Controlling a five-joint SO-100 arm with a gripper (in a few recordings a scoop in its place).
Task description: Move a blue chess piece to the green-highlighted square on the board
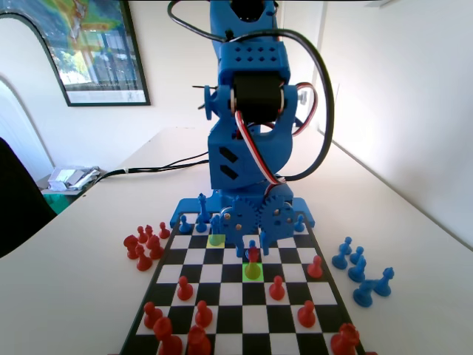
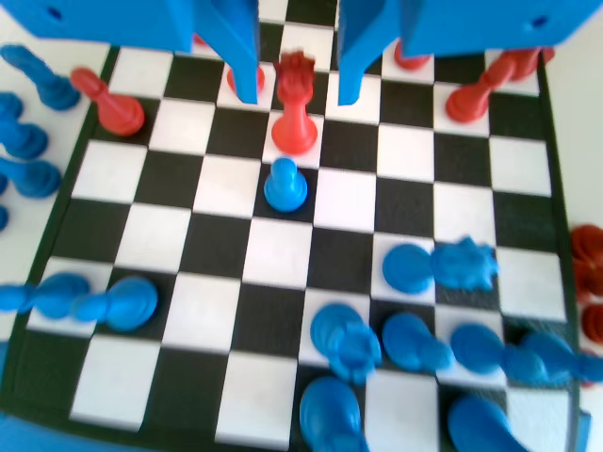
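Note:
The blue chess piece point(image 2: 285, 185), a small pawn, stands upright on a black square of the board point(image 2: 254, 254) in the wrist view. In the fixed view this pawn point(image 1: 252, 245) is just behind a red piece point(image 1: 253, 256). The red piece seems to stand on the green-highlighted square point(image 1: 253, 272). My gripper point(image 2: 297, 94) hangs low over the board and is open. Its jaws are spread either side of the head of that tall red piece point(image 2: 294, 80) and hold nothing. The blue pawn is one square nearer the arm than the gripper point(image 1: 253, 240).
A paler yellow-green square point(image 1: 216, 239) lies near the arm's base. Red pawns point(image 1: 277, 288) dot the board's near half. Captured red pieces point(image 1: 144, 248) lie off the left edge and blue ones point(image 1: 355, 266) off the right. Several blue pieces point(image 2: 415, 339) crowd the rows nearest the arm.

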